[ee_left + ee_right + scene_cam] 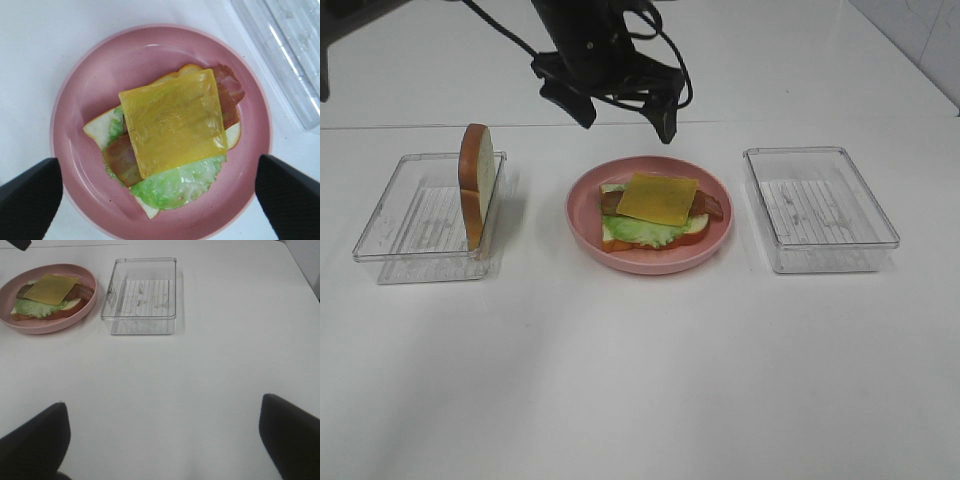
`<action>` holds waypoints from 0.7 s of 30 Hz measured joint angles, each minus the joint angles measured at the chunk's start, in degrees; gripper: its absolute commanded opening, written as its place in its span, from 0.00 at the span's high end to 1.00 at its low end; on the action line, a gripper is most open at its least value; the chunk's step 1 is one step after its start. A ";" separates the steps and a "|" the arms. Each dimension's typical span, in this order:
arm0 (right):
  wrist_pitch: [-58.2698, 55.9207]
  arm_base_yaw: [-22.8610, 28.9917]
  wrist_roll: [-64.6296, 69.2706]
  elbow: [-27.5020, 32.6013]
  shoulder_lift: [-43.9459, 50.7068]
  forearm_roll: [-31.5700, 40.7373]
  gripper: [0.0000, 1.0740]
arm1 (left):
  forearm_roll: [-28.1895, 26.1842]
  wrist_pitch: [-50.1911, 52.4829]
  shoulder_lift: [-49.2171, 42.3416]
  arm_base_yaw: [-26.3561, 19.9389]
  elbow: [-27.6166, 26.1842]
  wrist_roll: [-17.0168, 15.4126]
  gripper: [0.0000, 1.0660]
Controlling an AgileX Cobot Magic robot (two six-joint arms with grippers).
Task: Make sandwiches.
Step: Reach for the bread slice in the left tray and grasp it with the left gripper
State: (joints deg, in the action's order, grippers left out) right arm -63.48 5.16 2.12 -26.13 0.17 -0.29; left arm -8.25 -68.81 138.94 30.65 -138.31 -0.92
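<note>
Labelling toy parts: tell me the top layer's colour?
Yellow: the cheese square, clearest in the left wrist view.

We see 3 obstacles on the white table (640,380): the left tray (390,235), with an upright bread slice (476,182) against its right wall, the pink plate (585,225) with its low stack topped by cheese (659,197), and the right tray (820,210). The left gripper (625,112) hangs over the plate's far edge, jaws spread. The gaps between plate and trays and the whole near table lie open
</note>
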 measured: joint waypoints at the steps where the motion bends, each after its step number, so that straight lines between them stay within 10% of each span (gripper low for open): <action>1: 0.00 0.00 0.00 0.00 0.00 0.00 0.11 | 0.00 0.00 0.00 0.00 0.00 0.00 0.05; 21: 0.00 0.00 0.00 0.00 0.00 0.00 0.11 | 8.82 -0.69 -18.39 -0.63 3.84 -3.95 0.06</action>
State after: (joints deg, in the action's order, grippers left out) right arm -63.48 5.16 2.12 -26.13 0.17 -0.29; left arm 0.57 -69.50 120.55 30.02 -134.47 -4.87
